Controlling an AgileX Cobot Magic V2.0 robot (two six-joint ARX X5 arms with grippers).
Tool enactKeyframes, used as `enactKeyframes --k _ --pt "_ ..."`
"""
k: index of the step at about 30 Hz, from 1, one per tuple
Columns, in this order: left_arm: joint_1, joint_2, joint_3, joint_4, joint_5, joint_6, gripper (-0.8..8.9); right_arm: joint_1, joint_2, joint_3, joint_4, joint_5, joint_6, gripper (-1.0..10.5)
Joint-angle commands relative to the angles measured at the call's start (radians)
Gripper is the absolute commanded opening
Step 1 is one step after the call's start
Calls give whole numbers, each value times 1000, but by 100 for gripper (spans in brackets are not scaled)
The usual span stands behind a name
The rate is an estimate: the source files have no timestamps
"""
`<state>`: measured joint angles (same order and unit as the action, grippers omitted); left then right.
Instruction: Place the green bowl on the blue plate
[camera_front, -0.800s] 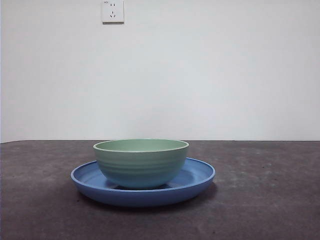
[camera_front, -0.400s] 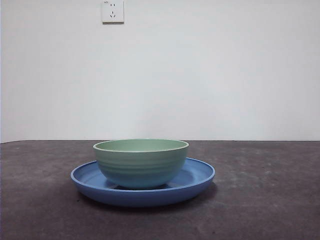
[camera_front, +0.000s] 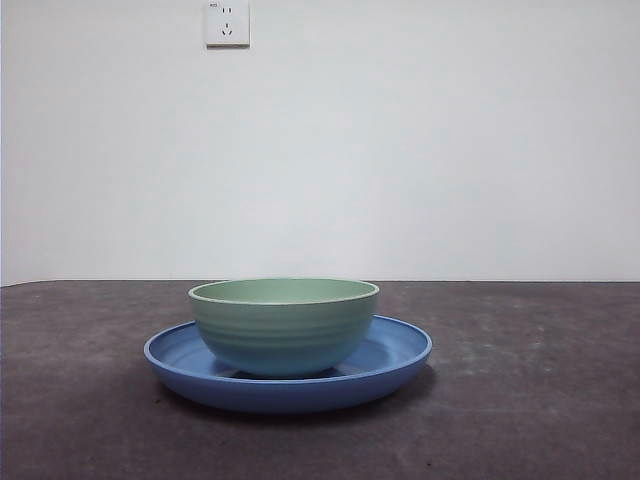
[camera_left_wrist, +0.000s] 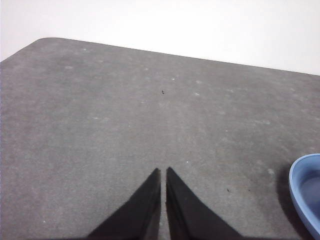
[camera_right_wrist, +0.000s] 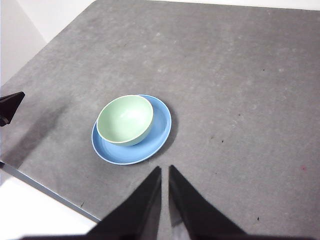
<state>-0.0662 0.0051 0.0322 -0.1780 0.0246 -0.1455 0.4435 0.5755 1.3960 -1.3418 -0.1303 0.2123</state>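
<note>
While the bowl (camera_front: 284, 325) sits upright inside the plate (camera_front: 395, 352), its base touching the plate's floor, neither of my end effectors is on it. From the front, the bowl stands a little left of the plate's middle, so more blue shows to its right than to its left. My right wrist view shows the bowl (camera_right_wrist: 125, 120) off centre in the plate (camera_right_wrist: 155, 137) as well, with a wide crescent of blue bare on one side. Under the plate lies the bench (camera_front: 530, 400), dark grey and speckled, and behind it a white wall with a socket (camera_front: 227, 22) high up.

My right end effector (camera_right_wrist: 165, 172) hangs well above the bench and apart from the plate, its jaws together with only a thin slit between them. My left end effector (camera_left_wrist: 163, 174) hangs over bare bench, jaws likewise together, with just the edge of the plate (camera_left_wrist: 300, 192) in view off to one side.
</note>
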Motion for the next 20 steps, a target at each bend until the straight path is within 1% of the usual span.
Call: enactKeyframes --k 1,9,11,13,14,16,18,20 --pt "-1 -2 -21 15 -3 -2 19 6 4 10 -70 0 -10 20" --pt "-1 -2 -21 15 -3 -2 19 -2 2 10 -69 1 -10 20" --pt "-1 -2 -21 15 -3 -2 19 -31 -5 0 -66 0 -10 20" --pt "-1 -2 -21 15 -3 -2 19 -92 -25 -34 -53 0 -10 20" --pt "-1 -2 -21 15 -3 -2 19 -132 -41 -66 -30 2 -22 20" --pt "-1 -2 -21 15 -3 -2 19 -204 -76 -146 45 36 -98 20" --pt "-1 -2 -21 15 -3 -2 19 -278 -117 -269 165 77 -159 20" --pt "-1 -2 -21 15 -3 -2 19 -333 -160 -404 318 85 -207 20"
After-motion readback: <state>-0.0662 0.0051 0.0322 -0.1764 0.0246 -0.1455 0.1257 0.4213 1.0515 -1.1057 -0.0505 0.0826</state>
